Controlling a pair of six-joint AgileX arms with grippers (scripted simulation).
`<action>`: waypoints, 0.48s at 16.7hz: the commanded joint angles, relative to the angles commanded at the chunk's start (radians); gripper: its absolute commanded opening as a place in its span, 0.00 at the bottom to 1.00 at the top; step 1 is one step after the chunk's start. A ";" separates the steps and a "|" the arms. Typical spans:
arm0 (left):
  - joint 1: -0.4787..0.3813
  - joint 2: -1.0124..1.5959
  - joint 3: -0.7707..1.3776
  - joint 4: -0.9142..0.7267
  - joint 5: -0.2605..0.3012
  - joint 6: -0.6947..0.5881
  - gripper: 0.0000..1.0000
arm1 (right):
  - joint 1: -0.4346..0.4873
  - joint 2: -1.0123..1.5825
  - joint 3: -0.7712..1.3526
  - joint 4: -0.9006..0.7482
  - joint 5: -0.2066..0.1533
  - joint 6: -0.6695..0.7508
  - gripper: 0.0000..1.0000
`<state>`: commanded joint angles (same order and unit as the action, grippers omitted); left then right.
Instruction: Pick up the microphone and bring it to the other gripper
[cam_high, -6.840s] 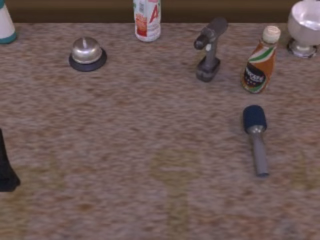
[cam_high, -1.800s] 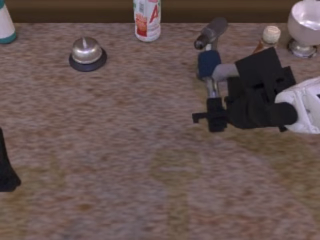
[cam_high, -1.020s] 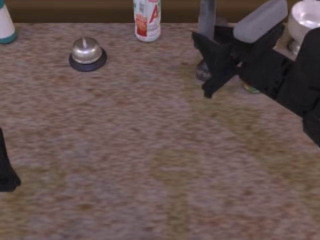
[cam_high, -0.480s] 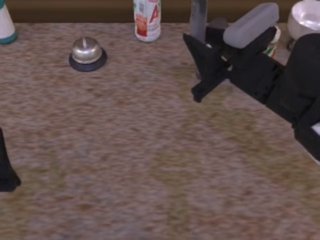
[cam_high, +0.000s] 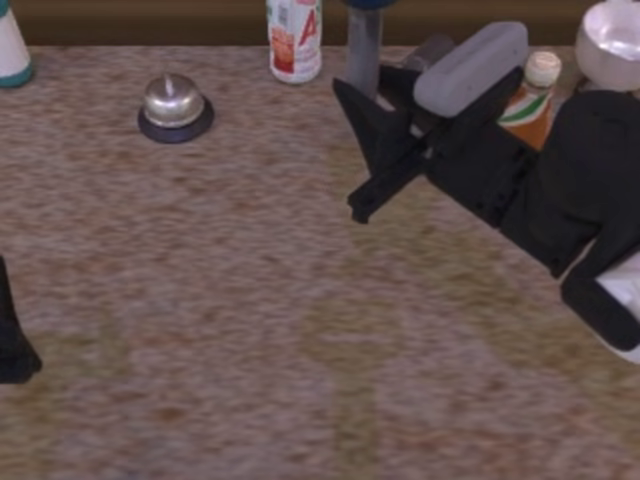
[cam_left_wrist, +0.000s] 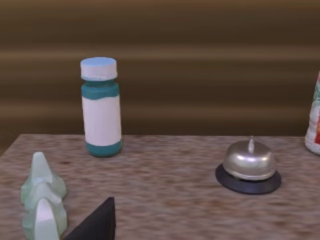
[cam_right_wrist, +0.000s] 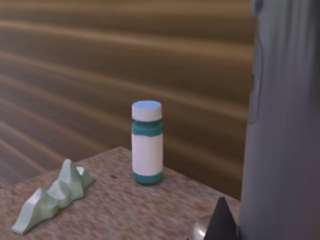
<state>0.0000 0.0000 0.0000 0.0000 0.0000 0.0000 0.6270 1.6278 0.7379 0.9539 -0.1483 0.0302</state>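
Observation:
The microphone (cam_high: 364, 52) is held upright above the back of the table, its grey handle rising toward the camera. Only the bottom edge of its navy head (cam_high: 369, 3) shows at the top edge of the view. My right gripper (cam_high: 372, 140) is shut on the handle, black fingers either side, with the grey block (cam_high: 470, 55) behind. In the right wrist view the handle (cam_right_wrist: 280, 125) fills the side of the picture beside one black fingertip (cam_right_wrist: 220, 222). The other gripper, my left gripper (cam_high: 12, 345), is parked at the table's left edge, far from the microphone.
Along the back stand a teal-and-white bottle (cam_high: 10, 45), a silver bell (cam_high: 173, 103), a red-and-white can (cam_high: 294, 38), a brown sauce bottle (cam_high: 528, 95) and a silver cup (cam_high: 612, 35). The drill (cam_high: 433, 47) is mostly hidden behind my right arm. A pale green ridged piece (cam_left_wrist: 42, 205) lies at the left.
My right gripper has carried the microphone leftward and higher, closer to the camera. The sauce bottle shows again behind the arm. The left arm has not moved.

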 joint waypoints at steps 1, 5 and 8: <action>0.000 0.000 0.000 0.000 0.000 0.000 1.00 | 0.001 0.001 -0.001 0.001 0.001 -0.001 0.00; 0.000 0.000 0.000 0.000 0.000 0.000 1.00 | 0.003 0.002 -0.002 0.002 0.003 -0.001 0.00; -0.017 0.035 0.027 0.018 0.023 0.001 1.00 | 0.003 0.002 -0.002 0.002 0.003 -0.001 0.00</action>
<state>-0.0166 0.0348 0.0272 0.0180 0.0230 0.0011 0.6299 1.6301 0.7359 0.9556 -0.1454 0.0290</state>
